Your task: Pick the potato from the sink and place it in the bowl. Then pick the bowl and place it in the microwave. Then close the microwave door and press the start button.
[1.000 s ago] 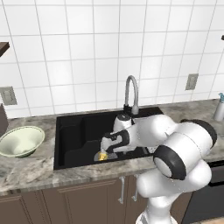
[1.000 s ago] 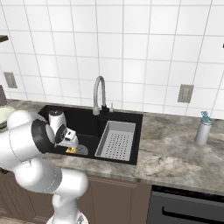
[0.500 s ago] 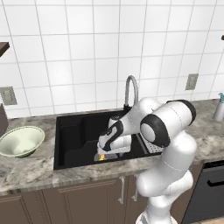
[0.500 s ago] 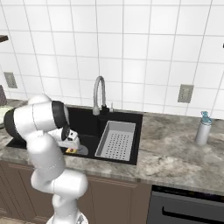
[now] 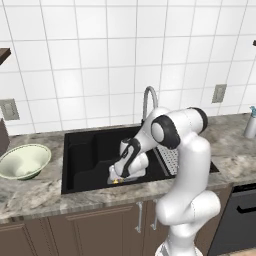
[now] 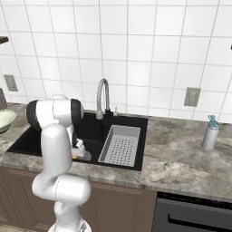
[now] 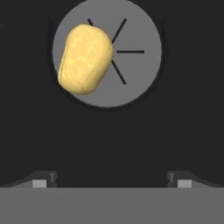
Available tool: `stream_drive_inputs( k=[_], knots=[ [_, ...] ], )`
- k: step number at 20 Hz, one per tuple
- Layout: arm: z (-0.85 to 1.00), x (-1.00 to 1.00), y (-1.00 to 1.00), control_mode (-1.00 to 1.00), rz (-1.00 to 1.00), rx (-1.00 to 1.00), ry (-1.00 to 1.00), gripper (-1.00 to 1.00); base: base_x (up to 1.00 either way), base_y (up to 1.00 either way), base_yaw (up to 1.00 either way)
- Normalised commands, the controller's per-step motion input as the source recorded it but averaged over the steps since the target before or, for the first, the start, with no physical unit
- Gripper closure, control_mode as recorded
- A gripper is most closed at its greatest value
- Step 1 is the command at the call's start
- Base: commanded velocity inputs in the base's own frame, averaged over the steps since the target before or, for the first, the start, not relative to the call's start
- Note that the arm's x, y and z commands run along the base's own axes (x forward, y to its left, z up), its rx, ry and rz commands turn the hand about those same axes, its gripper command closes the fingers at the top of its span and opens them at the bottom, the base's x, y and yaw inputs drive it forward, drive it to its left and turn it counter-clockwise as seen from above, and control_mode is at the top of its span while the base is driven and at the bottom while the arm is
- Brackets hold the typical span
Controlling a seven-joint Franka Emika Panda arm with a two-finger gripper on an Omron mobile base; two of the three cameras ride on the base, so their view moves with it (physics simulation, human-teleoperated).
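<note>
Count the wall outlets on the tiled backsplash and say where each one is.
2. One outlet is at the left, above the bowl. The other outlet is at the right of the faucet. More may lie outside the views.

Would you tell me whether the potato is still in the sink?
In: the potato lies over the drain of the sink, ungripped.
</note>
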Motion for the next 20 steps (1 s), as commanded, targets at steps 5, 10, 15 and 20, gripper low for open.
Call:
stream_drive_inputs(
  k=[5,10,15,20],
  knots=[
    [-0.36,0.27,0.06,-1.00,0.00,-0.02,0.00,-1.00,0.00,0.00,0.00],
    [-0.10,0.37,0.18,-1.00,0.00,0.00,-0.04,-1.00,0.00,0.00,0.00],
    [0.00,0.50,0.15,-1.00,0.00,0.00,-0.04,-1.00,0.00,0.00,0.00],
    [-0.16,0.35,0.06,-1.00,0.00,0.00,-0.01,-1.00,0.00,0.00,0.00]
  ],
)
